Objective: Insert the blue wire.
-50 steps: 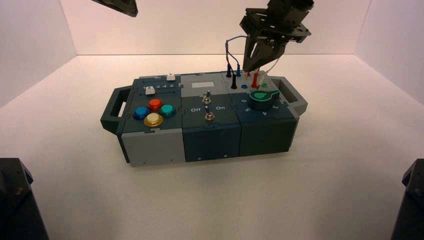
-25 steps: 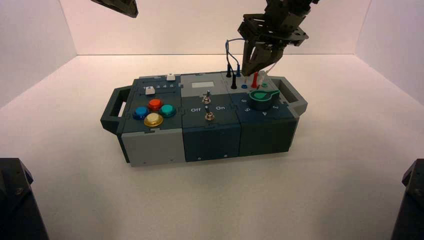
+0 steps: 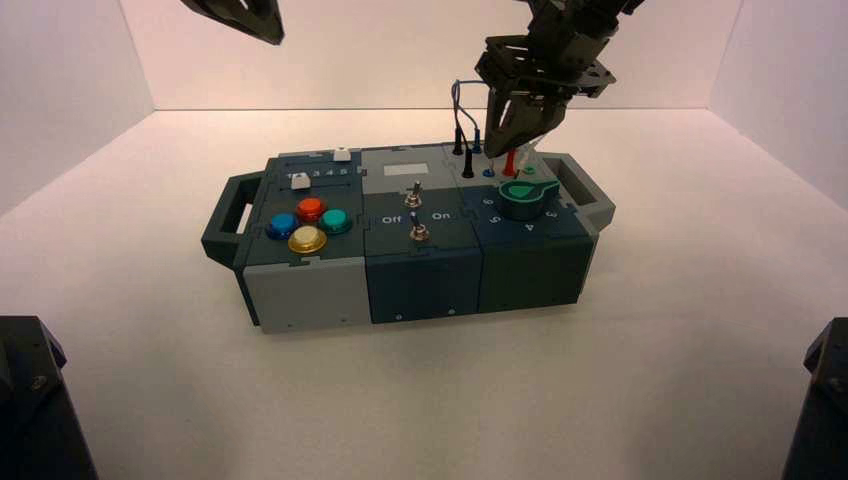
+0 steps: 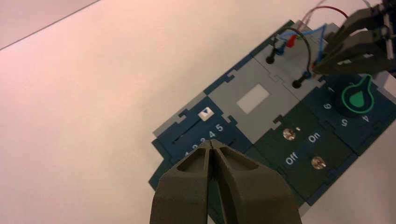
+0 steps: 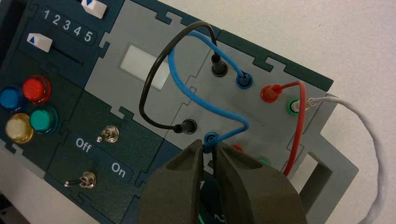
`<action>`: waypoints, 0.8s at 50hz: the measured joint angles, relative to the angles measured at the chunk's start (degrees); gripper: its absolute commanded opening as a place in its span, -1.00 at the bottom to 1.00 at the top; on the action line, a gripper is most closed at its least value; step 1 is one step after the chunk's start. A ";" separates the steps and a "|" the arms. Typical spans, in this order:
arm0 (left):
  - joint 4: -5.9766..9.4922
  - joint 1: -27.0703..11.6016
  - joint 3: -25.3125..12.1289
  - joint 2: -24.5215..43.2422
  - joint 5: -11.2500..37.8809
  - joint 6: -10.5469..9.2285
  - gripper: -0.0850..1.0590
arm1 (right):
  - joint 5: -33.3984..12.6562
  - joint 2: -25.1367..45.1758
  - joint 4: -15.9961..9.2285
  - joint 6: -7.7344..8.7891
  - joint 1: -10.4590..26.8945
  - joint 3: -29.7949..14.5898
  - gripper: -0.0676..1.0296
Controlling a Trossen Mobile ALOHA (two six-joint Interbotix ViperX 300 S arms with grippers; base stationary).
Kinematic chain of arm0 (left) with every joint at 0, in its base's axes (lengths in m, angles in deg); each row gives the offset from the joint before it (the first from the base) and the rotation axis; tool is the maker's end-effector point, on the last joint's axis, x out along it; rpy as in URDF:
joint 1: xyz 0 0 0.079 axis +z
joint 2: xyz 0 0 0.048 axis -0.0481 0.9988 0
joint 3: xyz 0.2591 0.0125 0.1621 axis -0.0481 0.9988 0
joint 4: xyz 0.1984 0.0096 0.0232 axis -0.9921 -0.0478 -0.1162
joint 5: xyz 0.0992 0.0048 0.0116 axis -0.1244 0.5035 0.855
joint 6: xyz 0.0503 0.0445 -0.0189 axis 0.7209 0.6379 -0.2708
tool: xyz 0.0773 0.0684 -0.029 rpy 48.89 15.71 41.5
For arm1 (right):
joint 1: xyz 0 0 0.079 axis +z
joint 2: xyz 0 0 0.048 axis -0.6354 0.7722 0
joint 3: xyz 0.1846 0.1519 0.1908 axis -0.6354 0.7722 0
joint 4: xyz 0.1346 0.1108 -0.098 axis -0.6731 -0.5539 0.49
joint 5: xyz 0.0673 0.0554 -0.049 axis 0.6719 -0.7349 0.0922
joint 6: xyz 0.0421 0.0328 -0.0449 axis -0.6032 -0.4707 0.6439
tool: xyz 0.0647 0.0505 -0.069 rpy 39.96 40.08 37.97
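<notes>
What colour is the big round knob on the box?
Green on top; the knob shows best from the left wrist.

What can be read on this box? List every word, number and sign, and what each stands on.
"1 2 3 4 5": dark panel between the two white sliders.
"Off": dark panel, by the metal switches.
"On": same panel, across from "Off".
"6", "5", "4", "3", "1": dark panel around the green knob.
Small blue triangle: each white slider.
No brand shows.

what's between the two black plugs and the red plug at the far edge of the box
The blue wire's far plug, seated in its blue socket, lies between the far black plug and the red plug, in the right wrist view.
</notes>
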 measured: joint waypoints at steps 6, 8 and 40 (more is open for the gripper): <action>0.09 -1.32 0.00 0.62 0.00 0.00 -0.91 | 0.00 0.09 0.00 0.00 0.00 0.00 -0.92; 0.18 -1.93 0.00 0.88 0.00 0.00 -0.91 | -0.09 0.09 0.00 0.00 0.00 0.00 -0.92; 0.44 -5.71 0.26 2.20 0.00 -0.09 -0.91 | 0.18 0.53 0.00 0.00 0.00 -0.26 -0.92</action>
